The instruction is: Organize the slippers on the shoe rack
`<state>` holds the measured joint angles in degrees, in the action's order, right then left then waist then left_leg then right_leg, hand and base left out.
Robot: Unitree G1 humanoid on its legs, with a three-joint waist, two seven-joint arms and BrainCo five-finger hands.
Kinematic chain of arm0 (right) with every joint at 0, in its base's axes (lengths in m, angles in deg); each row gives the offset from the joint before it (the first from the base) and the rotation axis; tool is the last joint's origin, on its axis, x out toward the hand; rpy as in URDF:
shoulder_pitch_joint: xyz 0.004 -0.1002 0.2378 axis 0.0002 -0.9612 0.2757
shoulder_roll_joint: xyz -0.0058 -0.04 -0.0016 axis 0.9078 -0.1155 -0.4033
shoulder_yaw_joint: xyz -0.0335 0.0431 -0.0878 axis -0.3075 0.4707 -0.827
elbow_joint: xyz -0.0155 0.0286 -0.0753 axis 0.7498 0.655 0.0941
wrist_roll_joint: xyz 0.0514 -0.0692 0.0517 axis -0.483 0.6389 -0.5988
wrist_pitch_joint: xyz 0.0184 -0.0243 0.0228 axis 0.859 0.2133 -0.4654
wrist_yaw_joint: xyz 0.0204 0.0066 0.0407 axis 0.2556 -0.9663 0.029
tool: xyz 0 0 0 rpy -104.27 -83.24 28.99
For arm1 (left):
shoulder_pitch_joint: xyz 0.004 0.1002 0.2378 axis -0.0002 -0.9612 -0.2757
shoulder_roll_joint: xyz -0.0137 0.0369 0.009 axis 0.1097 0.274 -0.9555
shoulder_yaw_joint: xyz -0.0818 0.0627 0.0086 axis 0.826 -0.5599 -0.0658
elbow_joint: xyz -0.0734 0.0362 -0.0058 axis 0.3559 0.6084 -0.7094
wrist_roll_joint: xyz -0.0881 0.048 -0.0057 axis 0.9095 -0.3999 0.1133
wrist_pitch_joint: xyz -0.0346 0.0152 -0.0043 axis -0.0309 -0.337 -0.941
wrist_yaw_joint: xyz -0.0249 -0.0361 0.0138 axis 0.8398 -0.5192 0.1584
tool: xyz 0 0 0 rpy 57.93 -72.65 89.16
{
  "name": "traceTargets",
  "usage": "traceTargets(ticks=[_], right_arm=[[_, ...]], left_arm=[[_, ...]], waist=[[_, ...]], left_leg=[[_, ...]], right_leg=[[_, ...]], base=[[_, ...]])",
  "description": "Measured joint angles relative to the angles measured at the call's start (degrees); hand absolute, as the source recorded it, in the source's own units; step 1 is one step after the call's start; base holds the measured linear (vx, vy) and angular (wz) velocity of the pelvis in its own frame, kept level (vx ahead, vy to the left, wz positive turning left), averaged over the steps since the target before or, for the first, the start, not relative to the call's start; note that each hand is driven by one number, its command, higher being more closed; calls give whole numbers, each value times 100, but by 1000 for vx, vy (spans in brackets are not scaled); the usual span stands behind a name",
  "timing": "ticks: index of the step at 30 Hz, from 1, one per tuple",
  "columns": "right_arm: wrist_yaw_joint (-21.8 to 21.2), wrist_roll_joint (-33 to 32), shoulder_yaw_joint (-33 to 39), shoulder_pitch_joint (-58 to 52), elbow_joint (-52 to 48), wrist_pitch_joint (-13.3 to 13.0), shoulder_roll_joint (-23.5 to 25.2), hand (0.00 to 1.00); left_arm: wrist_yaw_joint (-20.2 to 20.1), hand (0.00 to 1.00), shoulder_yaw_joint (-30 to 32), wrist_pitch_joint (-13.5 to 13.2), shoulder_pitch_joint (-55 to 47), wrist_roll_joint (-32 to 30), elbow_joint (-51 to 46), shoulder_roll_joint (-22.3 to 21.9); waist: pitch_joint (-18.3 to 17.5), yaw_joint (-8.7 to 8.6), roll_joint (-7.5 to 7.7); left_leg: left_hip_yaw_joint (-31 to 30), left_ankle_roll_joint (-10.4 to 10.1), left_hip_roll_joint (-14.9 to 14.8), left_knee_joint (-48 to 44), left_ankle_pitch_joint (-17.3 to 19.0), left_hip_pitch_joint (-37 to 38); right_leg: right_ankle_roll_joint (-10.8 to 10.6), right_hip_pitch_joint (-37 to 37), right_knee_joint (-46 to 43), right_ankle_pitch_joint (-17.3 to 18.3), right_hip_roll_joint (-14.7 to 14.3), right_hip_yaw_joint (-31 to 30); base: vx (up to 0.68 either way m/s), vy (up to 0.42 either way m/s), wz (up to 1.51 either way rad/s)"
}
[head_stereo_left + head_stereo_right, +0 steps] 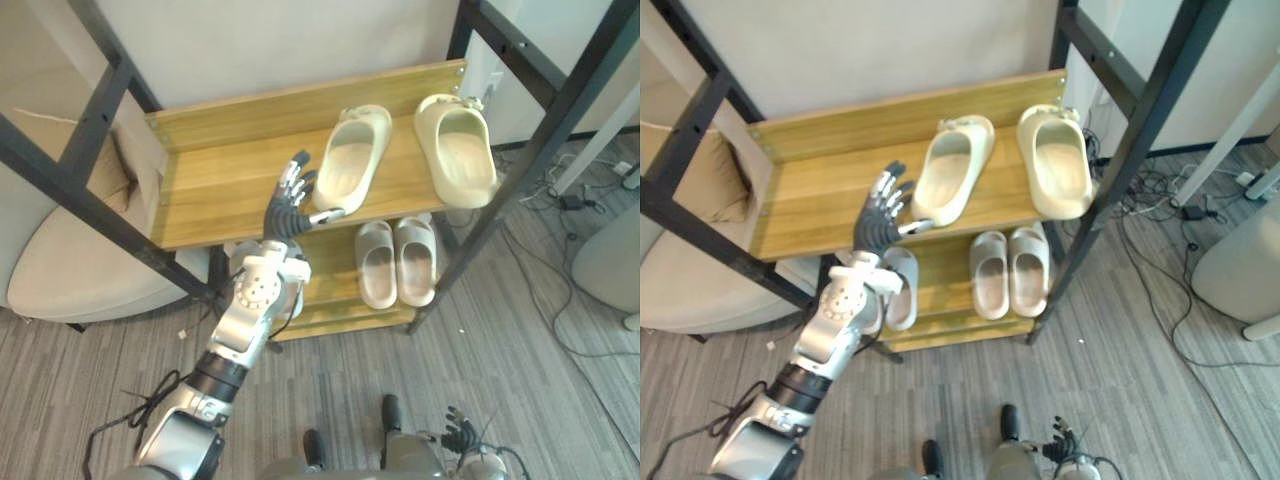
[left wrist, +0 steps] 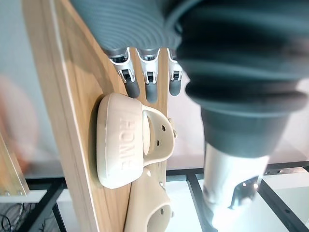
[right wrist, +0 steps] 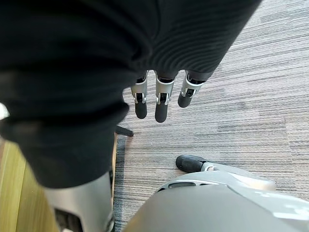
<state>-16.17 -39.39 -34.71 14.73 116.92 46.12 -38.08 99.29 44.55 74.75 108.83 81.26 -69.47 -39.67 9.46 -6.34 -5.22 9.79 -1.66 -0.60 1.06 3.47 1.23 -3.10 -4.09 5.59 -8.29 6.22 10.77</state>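
Two cream slippers lie on the wooden top shelf of the shoe rack: the left cream slipper is angled, the right cream slipper lies straighter. My left hand is raised over the shelf just left of the angled slipper's heel, open, holding nothing. In the left wrist view its fingers end just short of that slipper. A pale grey pair sits on the lower shelf, and another grey slipper lies partly behind my arm. My right hand hangs low over the floor, fingers straight.
Black frame posts flank the rack on both sides. A cream cushioned seat stands to the left. Cables lie on the grey floor at the right, beside a pale rounded object.
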Motion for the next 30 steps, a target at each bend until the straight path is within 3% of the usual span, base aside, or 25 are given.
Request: traceTargets(ticks=[11,19,30], right_arm=[[14,-2,-4,13,0,4,9,0],[49,-9,-9,80,-4,4,35,0],[59,-46,14,96,-13,4,118,0]], left_arm=[[-2,0,-471,4,380,-4,400,-234],[11,0,-862,98,831,4,850,-592],[33,0,-653,104,955,-2,1073,-632]], waist=[[-41,-6,75],[-38,-134,89],[-13,-135,129]], left_leg=[[25,-2,7,8,1,20],[78,-5,7,85,-3,85],[193,-14,-4,87,4,134]], right_leg=[[-1,9,1,-1,7,-17],[-8,13,1,3,-3,-58],[-10,13,2,1,-16,-152]], base=[[0,0,0],[0,0,-3],[-3,0,-4]])
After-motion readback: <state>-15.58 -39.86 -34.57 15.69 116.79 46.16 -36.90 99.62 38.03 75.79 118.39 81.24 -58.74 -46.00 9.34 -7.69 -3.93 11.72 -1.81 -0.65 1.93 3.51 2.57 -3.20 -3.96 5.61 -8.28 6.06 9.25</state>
